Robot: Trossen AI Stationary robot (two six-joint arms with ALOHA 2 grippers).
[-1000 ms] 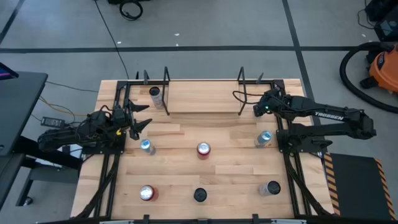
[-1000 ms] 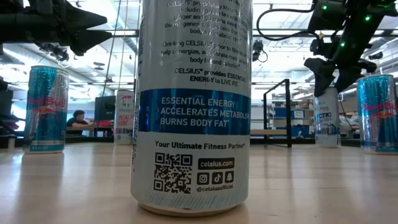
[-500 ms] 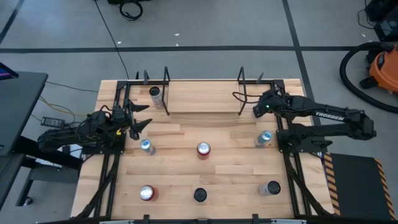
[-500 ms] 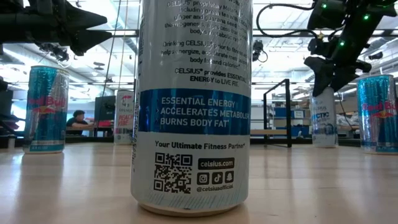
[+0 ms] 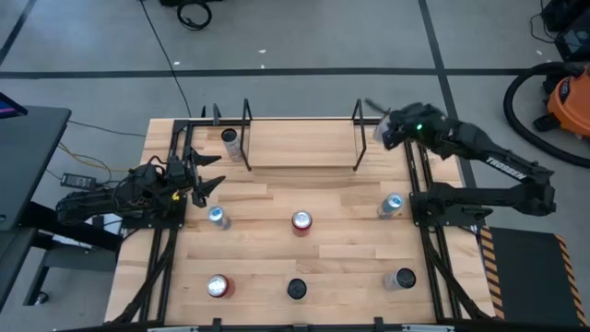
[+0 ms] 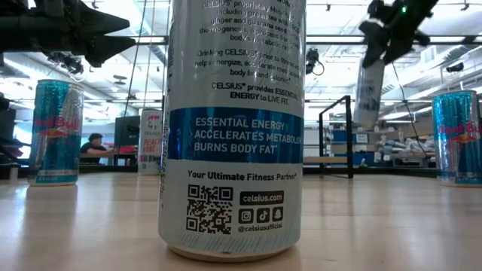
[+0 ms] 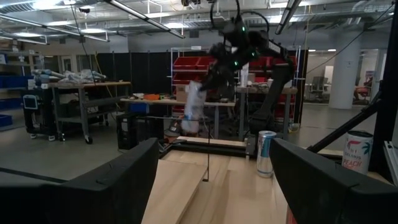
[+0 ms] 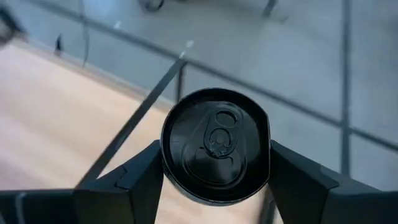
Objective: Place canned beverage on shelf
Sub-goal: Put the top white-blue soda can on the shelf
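Shelf (image 5: 300,143) of light-wood planks with thin black upright rods sits at the far middle of your table, a tall silver can (image 5: 230,140) standing at its left end. Your right gripper (image 8: 214,163) pinches a pale slim can with a black top (image 8: 215,145), lifted clear of the table and tilted, over the shelf's far right corner. Your left gripper (image 5: 214,171) hangs above the table's left edge, fingers spread, gripping nothing. Six more cans stand on the tabletop nearer you, among them a red-bodied one (image 5: 301,221) at centre.
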